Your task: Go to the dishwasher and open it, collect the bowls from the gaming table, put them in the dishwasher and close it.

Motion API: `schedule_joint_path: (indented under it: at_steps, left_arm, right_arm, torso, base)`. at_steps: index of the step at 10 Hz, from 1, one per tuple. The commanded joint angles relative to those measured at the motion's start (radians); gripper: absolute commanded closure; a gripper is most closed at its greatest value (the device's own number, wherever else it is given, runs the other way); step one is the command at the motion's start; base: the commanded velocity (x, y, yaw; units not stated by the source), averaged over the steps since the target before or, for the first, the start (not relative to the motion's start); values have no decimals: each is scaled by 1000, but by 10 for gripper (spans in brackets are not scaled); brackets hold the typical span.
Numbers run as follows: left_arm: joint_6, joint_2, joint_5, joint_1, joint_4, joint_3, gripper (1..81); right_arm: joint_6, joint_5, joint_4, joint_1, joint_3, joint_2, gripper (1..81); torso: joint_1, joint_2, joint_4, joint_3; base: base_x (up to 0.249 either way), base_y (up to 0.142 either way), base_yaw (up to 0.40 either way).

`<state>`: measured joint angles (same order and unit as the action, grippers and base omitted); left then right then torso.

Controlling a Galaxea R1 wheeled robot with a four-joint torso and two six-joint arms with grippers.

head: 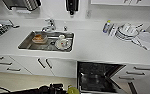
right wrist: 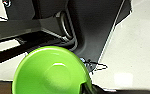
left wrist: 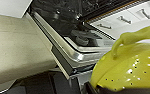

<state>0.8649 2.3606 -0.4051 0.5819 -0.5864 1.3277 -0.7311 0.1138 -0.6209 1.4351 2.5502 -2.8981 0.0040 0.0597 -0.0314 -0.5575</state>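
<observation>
- I stand facing the white counter (head: 96, 47), with the dishwasher (head: 96, 77) straight ahead under it; its door hangs down and the dark inside with the wire racks is open to me, which is why I am this close.
- In my left wrist view the lowered door (left wrist: 73, 53) runs across in front of me with a rack above it, so my left arm is already beside the opening, well placed for loading.
- A yellow-green bowl (left wrist: 131, 70) with pale speckles and a curved handle-like lip sits large at my left gripper. I judge I am carrying it, since it stays so close to the wrist, but I cannot tell how the fingers are set around it.
- The same bowl, I believe, is the small yellow-green shape (head: 73, 90) at the bottom of the head view, next to my dark arm (head: 44, 89) and just left of the open door.
- A bright green bowl (right wrist: 51, 72) shows in my right wrist view, hollow side toward the camera, with a dark part of my gripper at its rim. It seems to be held by that edge, though the picture is too poor to be sure of the grip.
- The sink (head: 47, 41) to the left holds dishes, and plates are stacked on the counter to the right; neither is my concern.
- As I judge it, the opening and collecting are done and the loading is in hand.
</observation>
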Motion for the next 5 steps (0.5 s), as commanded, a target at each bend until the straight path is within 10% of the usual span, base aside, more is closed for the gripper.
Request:
schedule_joint_path:
  at_steps: [1,5]
  left_arm:
    - [52,65,-47,-190,11,-53,811]
    - [72,243,-100,-271,13,41,811]
  right_arm:
    - [-2,-48,0,12,-15,14,811]
    - [-2,-36,0,15,-16,14,811]
  torso:
    - [0,0,0,0]
    - [1,0,0,1]
  base:
    - [0,0,0]
    - [0,0,0]
